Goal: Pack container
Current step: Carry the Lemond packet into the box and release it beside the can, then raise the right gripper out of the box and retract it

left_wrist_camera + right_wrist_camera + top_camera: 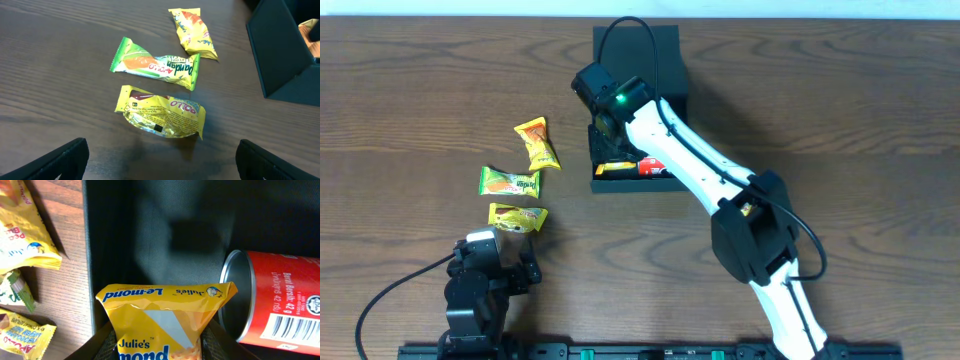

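Observation:
The dark teal container [672, 60] stands at the table's back middle, its open tray part [630, 184] toward the front; its dark inside [180, 225] fills the right wrist view. A red Pringles can [280, 302] lies inside. My right gripper [162, 345] is shut on a yellow Julie's Le-mond packet [165, 320], held over the container beside the can. Three packets lie left of it: orange-yellow [537, 143], green Pandan [510, 182], yellow Apollo [518, 217]. My left gripper [160, 160] is open and empty just in front of the yellow Apollo packet [162, 112].
The container's side wall [280, 55] rises at the right of the left wrist view. The right arm [720, 190] stretches diagonally from the front right to the container. The table's front edge carries a black rail [640, 350].

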`<state>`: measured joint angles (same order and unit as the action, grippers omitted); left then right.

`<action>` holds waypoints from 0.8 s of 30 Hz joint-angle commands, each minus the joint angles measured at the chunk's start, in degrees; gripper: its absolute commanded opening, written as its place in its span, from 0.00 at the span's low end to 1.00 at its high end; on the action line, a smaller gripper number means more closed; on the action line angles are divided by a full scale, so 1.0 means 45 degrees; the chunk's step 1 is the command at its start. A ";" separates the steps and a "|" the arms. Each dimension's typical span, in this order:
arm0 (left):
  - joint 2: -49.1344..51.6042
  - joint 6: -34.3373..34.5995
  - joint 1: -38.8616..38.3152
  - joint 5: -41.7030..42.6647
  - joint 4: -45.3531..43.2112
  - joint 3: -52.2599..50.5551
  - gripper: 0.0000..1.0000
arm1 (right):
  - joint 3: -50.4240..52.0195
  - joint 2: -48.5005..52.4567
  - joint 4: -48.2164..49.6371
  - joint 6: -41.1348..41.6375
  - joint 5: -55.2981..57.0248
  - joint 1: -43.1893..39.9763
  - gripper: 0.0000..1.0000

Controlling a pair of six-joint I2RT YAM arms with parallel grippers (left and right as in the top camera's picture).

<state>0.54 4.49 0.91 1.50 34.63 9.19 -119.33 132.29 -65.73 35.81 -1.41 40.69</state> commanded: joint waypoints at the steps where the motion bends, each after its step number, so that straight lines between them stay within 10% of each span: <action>1: -0.0063 -0.0053 -0.0044 -0.0097 0.0049 -0.0078 0.95 | 0.0053 0.0602 -0.0005 0.0432 0.0204 0.0039 0.34; 6: -0.0063 -0.0053 -0.0044 -0.0097 0.0049 -0.0078 0.95 | 0.0053 0.0631 0.0044 0.0520 0.0214 0.0039 0.36; 14: -0.0063 -0.0053 -0.0044 -0.0097 0.0049 -0.0078 0.95 | 0.0053 0.0631 -0.0049 0.0515 0.0199 0.0058 0.79; 24: -0.0063 -0.0053 -0.0044 -0.0097 0.0049 -0.0078 0.95 | -0.0010 -0.0112 0.0010 0.0423 0.0117 -0.0253 0.73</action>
<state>0.54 4.47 0.91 1.50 34.61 9.19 -119.28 135.04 -65.89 37.91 -1.45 40.49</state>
